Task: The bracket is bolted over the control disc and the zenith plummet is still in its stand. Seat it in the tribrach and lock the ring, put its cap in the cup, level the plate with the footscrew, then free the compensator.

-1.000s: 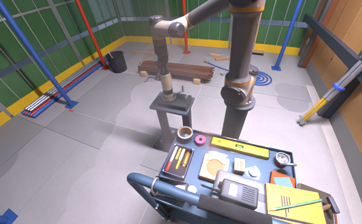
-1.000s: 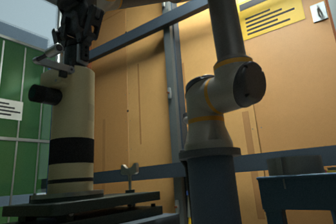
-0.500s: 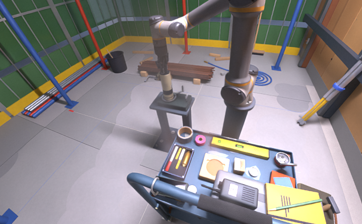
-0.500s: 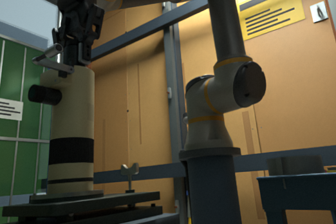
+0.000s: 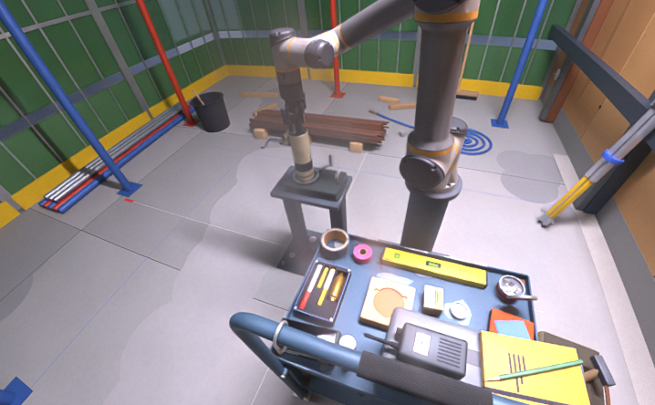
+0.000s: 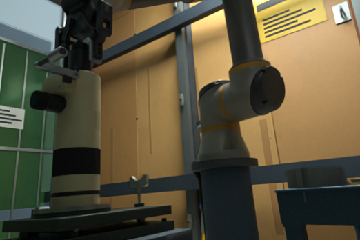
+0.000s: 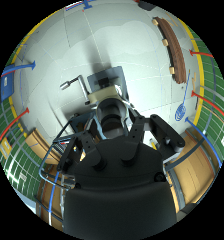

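On the grey pedestal in the middle of the floor, the cream zenith plummet stands upright on the dark plate, with a black band low on its body and a dark eyepiece on one side. A dark cap sits on its top. My gripper hangs straight above the plummet around that cap, and it is open and holds nothing. A grey crank handle sticks out near the top. A wing-headed screw rises from the plate.
The arm's own base column stands right of the pedestal. A blue cart with tape rolls, a yellow level, a radio and notebooks sits in front. A timber stack and a black bucket lie beyond.
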Controlling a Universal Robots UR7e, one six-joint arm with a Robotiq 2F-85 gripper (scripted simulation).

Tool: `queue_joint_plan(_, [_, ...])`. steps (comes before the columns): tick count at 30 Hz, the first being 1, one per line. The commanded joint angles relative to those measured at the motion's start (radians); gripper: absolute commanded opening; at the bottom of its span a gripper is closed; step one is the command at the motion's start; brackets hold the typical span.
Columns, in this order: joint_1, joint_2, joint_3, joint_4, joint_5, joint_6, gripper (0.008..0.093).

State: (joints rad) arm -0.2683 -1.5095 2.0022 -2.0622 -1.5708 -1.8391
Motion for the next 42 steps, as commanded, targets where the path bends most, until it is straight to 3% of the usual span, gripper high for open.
queue_joint_plan(1, [0.000, 0.000, 0.000, 0.000, 0.000, 0.000, 0.0780])
queue_joint_plan(17, [0.000, -0.005, -0.006, 0.009, 0.000, 0.000, 0.0780])
queue_joint_plan(42, [0.000, -0.040, -0.064, 0.103, 0.000, 0.000, 0.0780])
